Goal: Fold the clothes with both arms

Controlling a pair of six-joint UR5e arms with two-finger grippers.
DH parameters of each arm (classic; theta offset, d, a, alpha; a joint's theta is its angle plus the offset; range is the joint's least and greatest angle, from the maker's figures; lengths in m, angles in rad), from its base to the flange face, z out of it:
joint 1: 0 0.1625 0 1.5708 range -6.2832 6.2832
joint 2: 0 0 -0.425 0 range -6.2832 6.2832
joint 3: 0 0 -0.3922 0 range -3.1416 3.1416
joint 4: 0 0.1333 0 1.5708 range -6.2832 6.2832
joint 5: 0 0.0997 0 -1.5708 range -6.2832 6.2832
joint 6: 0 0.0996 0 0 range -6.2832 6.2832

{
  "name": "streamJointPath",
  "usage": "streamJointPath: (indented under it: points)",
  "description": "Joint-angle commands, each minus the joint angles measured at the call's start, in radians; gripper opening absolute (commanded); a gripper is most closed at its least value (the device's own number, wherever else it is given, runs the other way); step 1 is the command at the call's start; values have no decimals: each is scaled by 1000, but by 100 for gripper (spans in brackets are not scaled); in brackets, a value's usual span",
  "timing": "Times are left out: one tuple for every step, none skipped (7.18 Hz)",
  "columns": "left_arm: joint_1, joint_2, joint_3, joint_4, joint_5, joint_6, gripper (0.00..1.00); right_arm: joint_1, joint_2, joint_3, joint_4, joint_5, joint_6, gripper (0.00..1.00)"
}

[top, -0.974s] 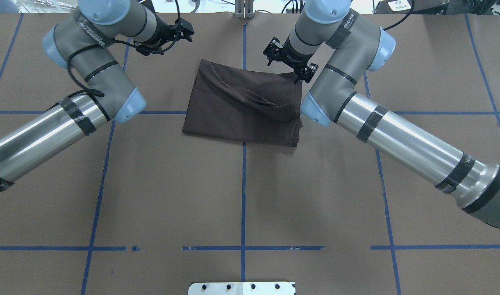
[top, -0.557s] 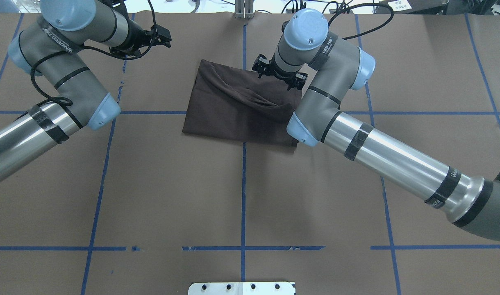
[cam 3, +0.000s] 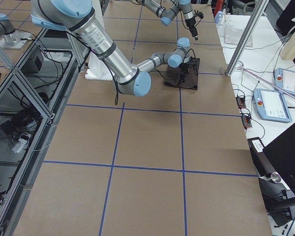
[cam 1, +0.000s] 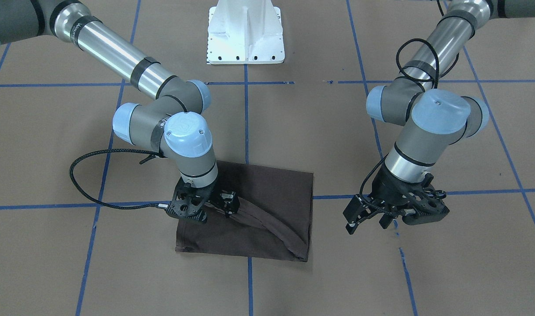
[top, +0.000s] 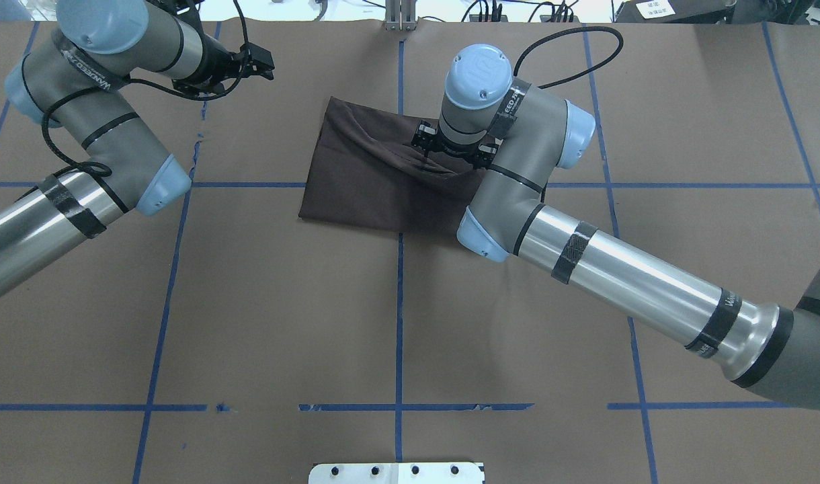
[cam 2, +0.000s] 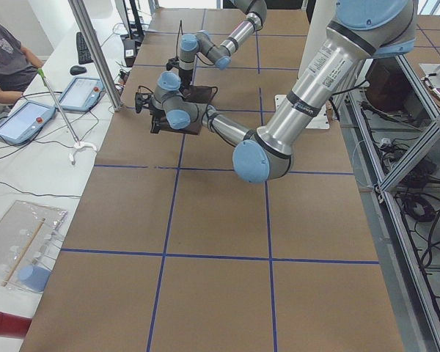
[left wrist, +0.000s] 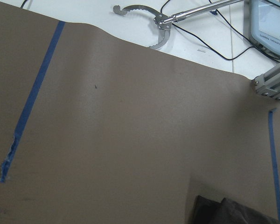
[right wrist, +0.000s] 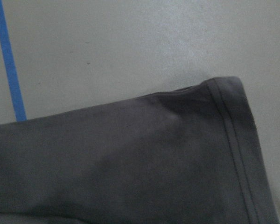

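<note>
A folded dark brown T-shirt [cam 1: 267, 197] lies mid-width on the worktop [cam 1: 294, 131], toward the edge farthest from the robot. The right gripper [cam 1: 227, 205] is open just above it, over a raised fold. The left gripper [cam 1: 366, 224] hangs with its fingers spread, well apart from the cloth.

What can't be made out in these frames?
- Right gripper: in the overhead view its own wrist covers the jaws; in the front-facing view it is black against the dark T-shirt; the right wrist view shows no fingers.
- T-shirt corner by the right arm: in the overhead view the elbow covers it.
- Side views: T-shirt too small for detail.
</note>
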Motion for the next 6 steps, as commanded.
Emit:
streamJointPath:
  points:
    - [-1, 1, -1, -1, 0, 1, 100, -7, -3, -1, -7, 23, -1, 70]
    - [-1, 1, 0, -1, 0, 1, 100, -10, -6, -1, -7, 23, -1, 47]
    - [-3, 1, 0, -1, 0, 1, 100, -10, -6, -1, -7, 29, -3, 21]
    - [-1, 1, 0, -1, 0, 0, 100, -10, -6, -1, -7, 31, -9, 4]
    - [-3, 1, 0, -1, 0, 1, 100, -10, -6, -1, -7, 33, -11, 0]
    - [-3, 1, 0, 1, 0, 0, 100, -7, -6, 0, -7, 36, -11, 0]
